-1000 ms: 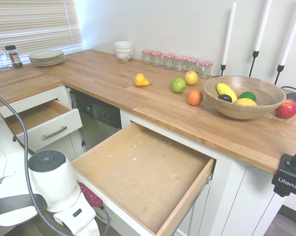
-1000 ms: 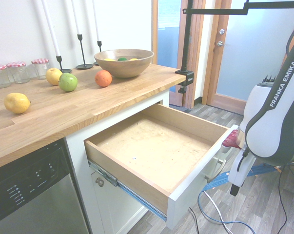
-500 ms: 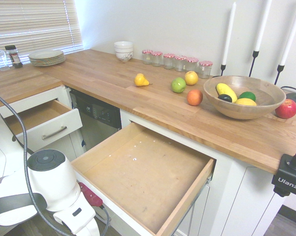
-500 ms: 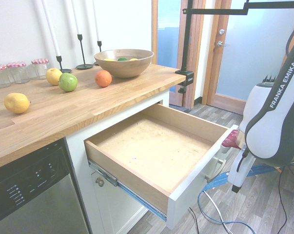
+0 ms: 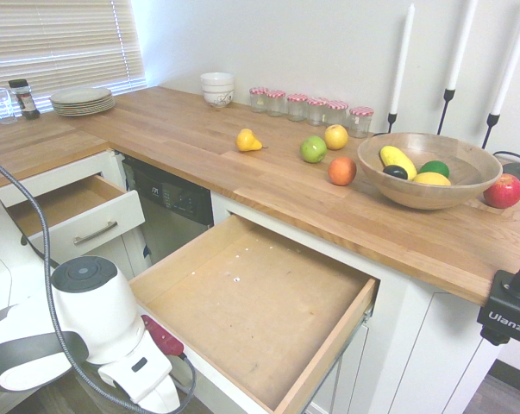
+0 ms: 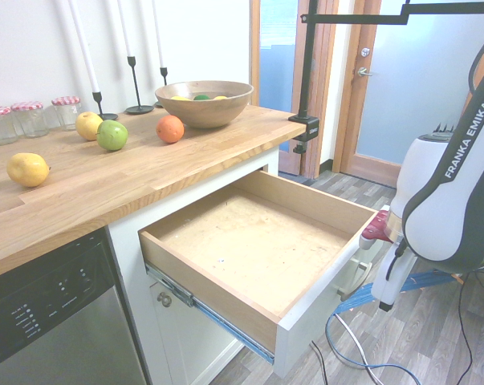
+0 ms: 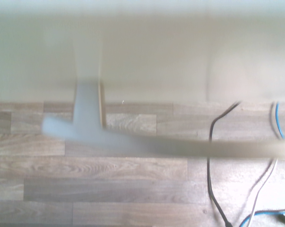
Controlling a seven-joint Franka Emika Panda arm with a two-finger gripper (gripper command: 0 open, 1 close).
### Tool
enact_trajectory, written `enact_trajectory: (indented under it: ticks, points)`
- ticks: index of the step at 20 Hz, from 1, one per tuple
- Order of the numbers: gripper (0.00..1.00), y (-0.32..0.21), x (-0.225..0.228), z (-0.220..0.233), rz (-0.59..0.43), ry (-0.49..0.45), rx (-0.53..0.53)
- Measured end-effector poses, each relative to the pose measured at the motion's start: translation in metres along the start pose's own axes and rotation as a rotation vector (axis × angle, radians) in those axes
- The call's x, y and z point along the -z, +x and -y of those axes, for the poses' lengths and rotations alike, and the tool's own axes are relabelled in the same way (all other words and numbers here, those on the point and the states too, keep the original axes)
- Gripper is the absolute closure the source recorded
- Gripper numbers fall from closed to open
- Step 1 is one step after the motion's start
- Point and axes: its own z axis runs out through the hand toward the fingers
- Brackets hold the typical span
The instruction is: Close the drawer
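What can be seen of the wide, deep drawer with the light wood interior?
The wide, deep drawer with a light wood interior stands pulled well out beneath the wooden countertop. It has plain wood sides, a flat white front and a slim metal-looking bar handle. A metal slide shows along one side. Small pale specks dot its floor. The white robot arm is at the front; whether it touches is unclear.

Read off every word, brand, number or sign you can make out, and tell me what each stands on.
"FRANKA EMIKA": on the white robot arm.
"Ulanzi": on the black clamp by the counter's end.
Too small or blurred to read: the markings on the dishwasher's control panel and the label on the dark-capped jar.
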Motion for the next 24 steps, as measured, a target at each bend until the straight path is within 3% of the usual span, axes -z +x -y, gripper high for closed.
enact_trajectory:
  ticks: [24]
  points:
    - [1.00, 0.062, -0.001, 0.052, 0.022, 0.002, -0.010]
